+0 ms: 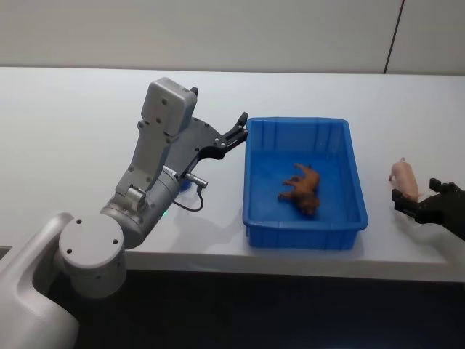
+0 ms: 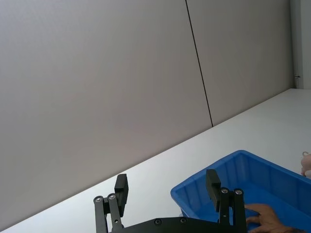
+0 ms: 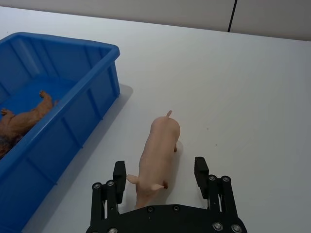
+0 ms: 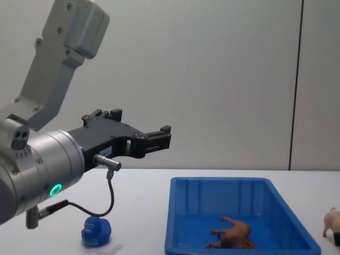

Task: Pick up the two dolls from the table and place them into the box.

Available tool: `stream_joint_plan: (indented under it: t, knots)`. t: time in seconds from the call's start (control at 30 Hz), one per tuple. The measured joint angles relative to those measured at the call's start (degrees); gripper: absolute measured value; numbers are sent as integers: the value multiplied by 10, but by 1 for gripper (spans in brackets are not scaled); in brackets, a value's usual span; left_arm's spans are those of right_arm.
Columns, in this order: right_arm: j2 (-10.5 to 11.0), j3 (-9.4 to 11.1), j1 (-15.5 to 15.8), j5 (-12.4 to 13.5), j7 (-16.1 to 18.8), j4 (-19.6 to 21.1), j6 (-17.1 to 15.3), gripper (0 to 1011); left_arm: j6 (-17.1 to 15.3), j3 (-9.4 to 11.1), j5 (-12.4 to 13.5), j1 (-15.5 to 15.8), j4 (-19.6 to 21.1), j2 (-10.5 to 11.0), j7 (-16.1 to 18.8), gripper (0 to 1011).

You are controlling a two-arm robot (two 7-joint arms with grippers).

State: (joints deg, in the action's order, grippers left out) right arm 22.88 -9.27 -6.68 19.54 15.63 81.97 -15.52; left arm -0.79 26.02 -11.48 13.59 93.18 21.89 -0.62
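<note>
Watch the pink pig [image 3: 160,145], lower centre of the right wrist view: it lies lengthwise, so a closing pinch could squirt it across the table [image 3: 243,97]. The right gripper [image 3: 160,166] straddles it, spread wide, holding nothing. The brown doll [image 1: 301,190] lies mid-frame in the blue box [image 1: 254,218]. The left gripper [image 1: 238,127] hovers wide and empty at its upper-left corner.

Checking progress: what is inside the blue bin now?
The brown four-legged toy lies on its side on the floor of the blue bin. The floor strip behind its near wall is hidden.

Lab-like test room: bare grey panel wall [image 4: 212,79], plain white table [image 1: 73,109].
</note>
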Motion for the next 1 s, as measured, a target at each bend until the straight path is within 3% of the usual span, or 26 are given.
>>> stream_joint_plan:
  t: [0.6, 1.0]
  knots:
    - [-15, -12, -12, -6, -6, -16, 10, 371, 0, 0, 0, 0, 0, 0, 0, 1001]
    - [-18, -14, -13, -16, -20, -13, 27, 362, 0, 0, 0, 0, 0, 0, 0, 1001]
